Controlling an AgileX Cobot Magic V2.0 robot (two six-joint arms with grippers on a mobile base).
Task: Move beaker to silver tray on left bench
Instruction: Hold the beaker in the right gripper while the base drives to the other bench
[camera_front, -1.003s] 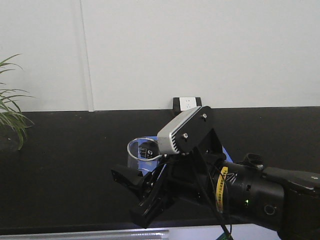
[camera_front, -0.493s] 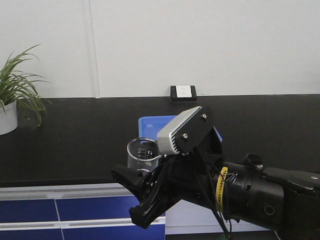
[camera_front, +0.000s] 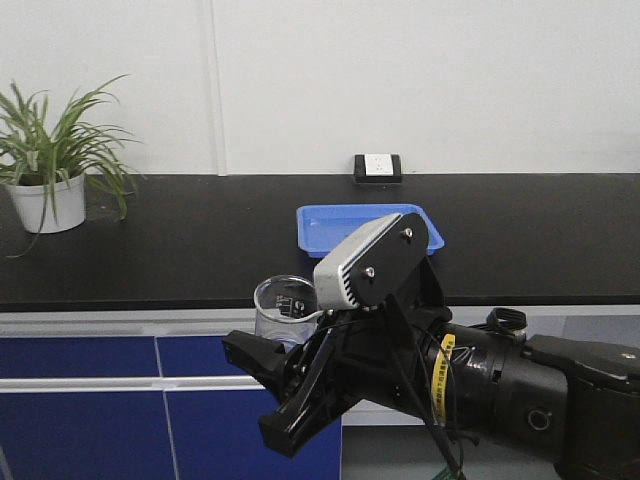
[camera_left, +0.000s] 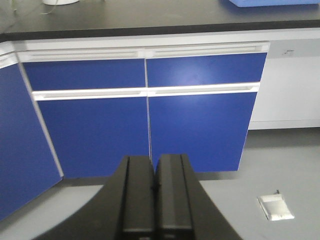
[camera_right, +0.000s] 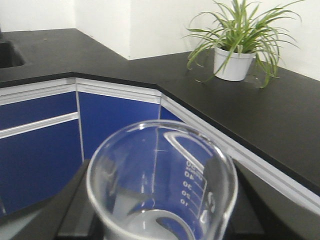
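Note:
The beaker (camera_front: 285, 305) is a small clear glass with printed marks, held upright in my right gripper (camera_front: 272, 390), out in front of the bench. In the right wrist view the beaker (camera_right: 160, 185) fills the lower frame, with black fingers (camera_right: 70, 200) on either side of it. My left gripper (camera_left: 155, 190) is shut and empty, pointing at the blue cabinet doors (camera_left: 200, 120). The silver tray is out of view. A black-topped bench (camera_front: 180, 250) runs along the wall and turns a corner (camera_right: 150, 70) in the right wrist view.
A bright blue tray (camera_front: 345, 225) lies on the bench behind my arm. A potted plant (camera_front: 50, 170) stands at the left, also seen in the right wrist view (camera_right: 235, 50). A wall socket (camera_front: 377, 165) sits above the bench. A small white plate (camera_left: 275, 207) lies on the floor.
The front view has pulled back from the bench: the worktop sits farther off, the cabinet fronts have come into view and the plant has shifted right. The right arm holds the beaker unchanged.

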